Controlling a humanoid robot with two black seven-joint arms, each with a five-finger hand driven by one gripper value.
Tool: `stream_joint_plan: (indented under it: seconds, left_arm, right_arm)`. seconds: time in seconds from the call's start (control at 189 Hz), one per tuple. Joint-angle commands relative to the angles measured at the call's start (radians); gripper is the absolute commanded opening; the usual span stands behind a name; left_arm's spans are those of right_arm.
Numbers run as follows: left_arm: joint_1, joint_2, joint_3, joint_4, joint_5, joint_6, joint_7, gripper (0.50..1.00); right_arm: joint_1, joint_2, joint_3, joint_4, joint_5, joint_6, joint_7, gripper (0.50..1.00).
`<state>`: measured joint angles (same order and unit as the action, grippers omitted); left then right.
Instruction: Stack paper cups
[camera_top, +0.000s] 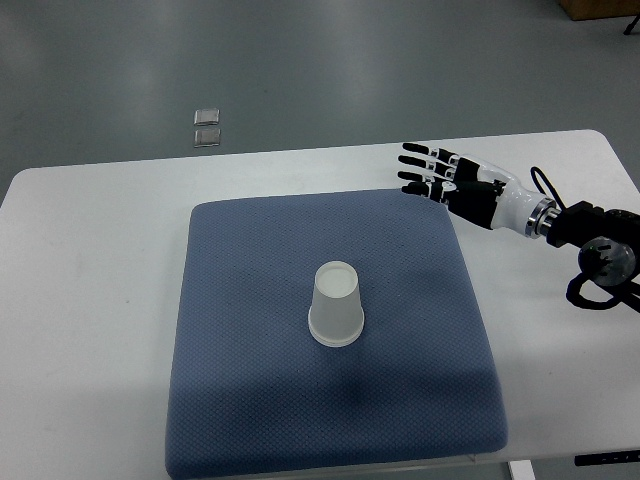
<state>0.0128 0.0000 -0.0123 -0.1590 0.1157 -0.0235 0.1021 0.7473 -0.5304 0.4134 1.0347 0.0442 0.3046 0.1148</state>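
Underneath, a white tabletop (90, 260) over grey floor carries one blue textured fabric mat (250, 400). One white paper cup (335, 304) stands upside down near the mat's middle. Far right, the single right robot hand (432, 172) hovers empty, fingers spread.

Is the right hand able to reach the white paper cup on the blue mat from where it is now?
Probably yes. The right hand hovers open above the far right corner of the blue mat, and nothing stands between it and the white paper cup, which sits upside down, alone near the mat's middle.
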Motion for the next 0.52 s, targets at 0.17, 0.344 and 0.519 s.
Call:
stream_joint_plan:
  seconds: [0.17, 0.344, 0.519]
  left_arm:
    - [-0.001, 0.0, 0.0, -0.001, -0.001, 0.001, 0.001, 1.0]
    - [-0.001, 0.0, 0.0, 0.001, -0.001, -0.001, 0.001, 1.0]
    - [-0.001, 0.0, 0.0, 0.0, 0.001, 0.001, -0.001, 1.0]
  right_arm:
    - [0.023, 0.001, 0.004, -0.036, 0.184, -0.025, -0.092, 0.919]
    - [0.033, -0.013, 0.007, -0.039, 0.177, -0.019, -0.08, 0.921]
    - [0.03, -0.013, 0.01, -0.042, 0.178, -0.013, -0.078, 0.921]
